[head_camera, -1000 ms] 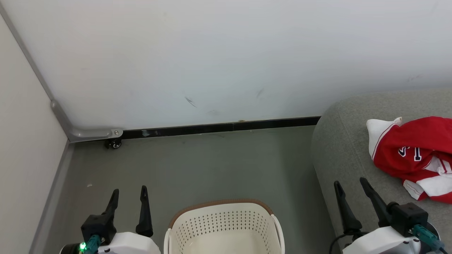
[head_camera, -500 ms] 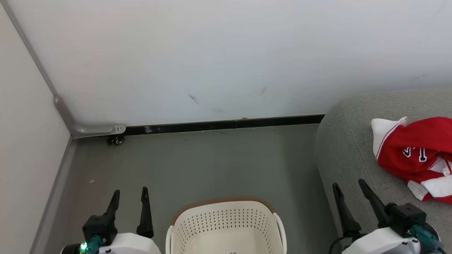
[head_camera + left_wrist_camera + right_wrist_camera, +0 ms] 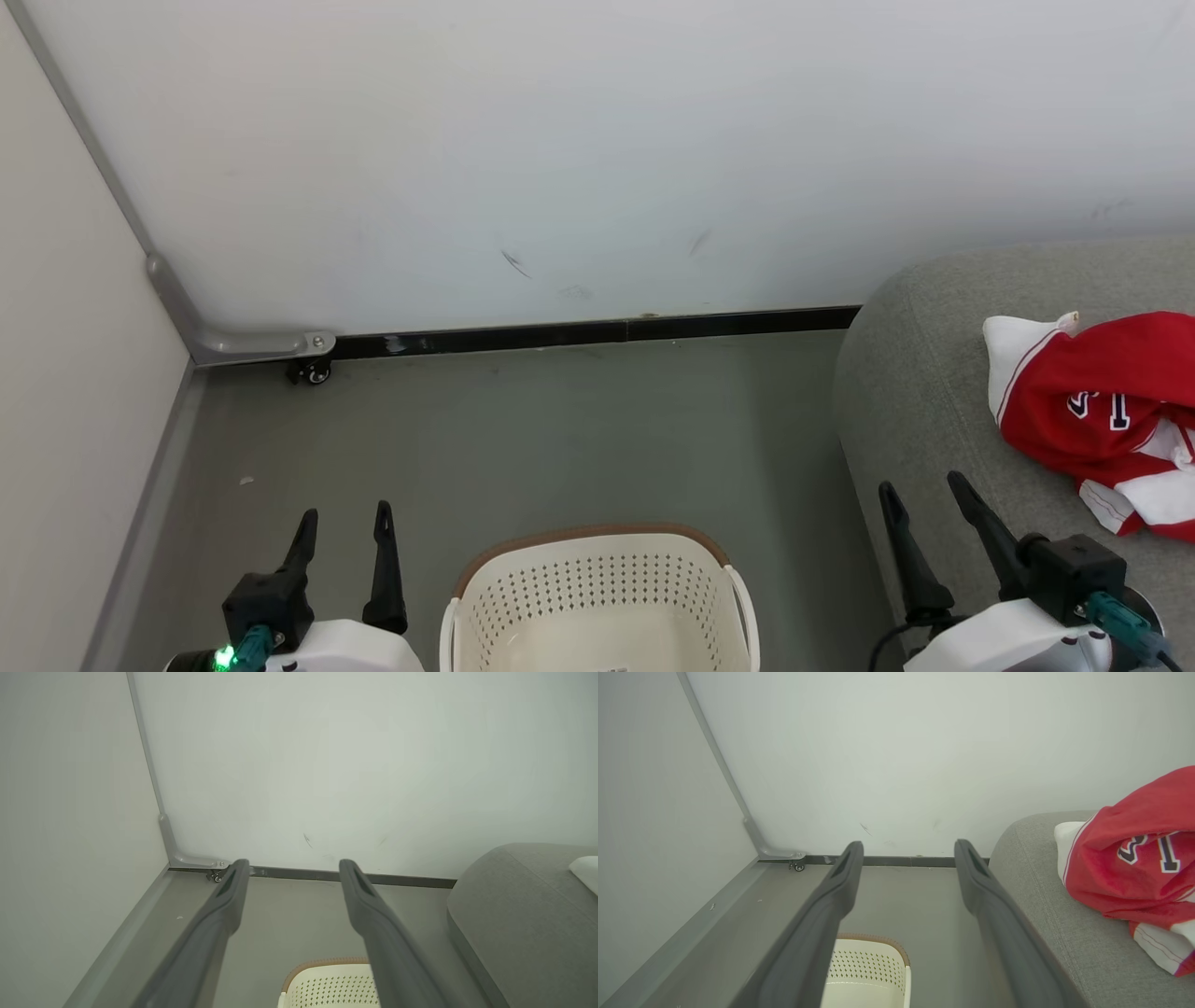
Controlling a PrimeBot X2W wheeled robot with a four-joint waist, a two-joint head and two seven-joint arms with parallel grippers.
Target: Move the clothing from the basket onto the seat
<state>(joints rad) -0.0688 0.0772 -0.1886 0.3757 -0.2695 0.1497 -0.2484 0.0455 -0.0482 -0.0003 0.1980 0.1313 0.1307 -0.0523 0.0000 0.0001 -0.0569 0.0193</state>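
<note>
Red clothing (image 3: pixel 1097 411) with white trim and navy letters lies bunched on the grey seat (image 3: pixel 915 401) at the right; the right wrist view has it (image 3: pixel 1134 858) on the seat (image 3: pixel 1045 896) too. The cream basket (image 3: pixel 597 597) with a brown rim stands on the floor at bottom centre, and what shows of its inside holds no clothing. My left gripper (image 3: pixel 345 518) is open to the basket's left, holding nothing. My right gripper (image 3: pixel 922 490) is open over the seat's left edge, short of the clothing. Both wrist views show spread fingers (image 3: pixel 233 891) (image 3: pixel 845 877) with nothing between them.
A white wall runs across the back with a black baseboard (image 3: pixel 597 332). A side panel on the left ends in a grey bracket with a small caster (image 3: pixel 313 371). Grey floor (image 3: pixel 523 439) lies between wall, basket and seat.
The whole head view has shifted slightly, so the camera moved. Both grippers stay open and hold their places beside the basket; the clothing rests unchanged on the seat.
</note>
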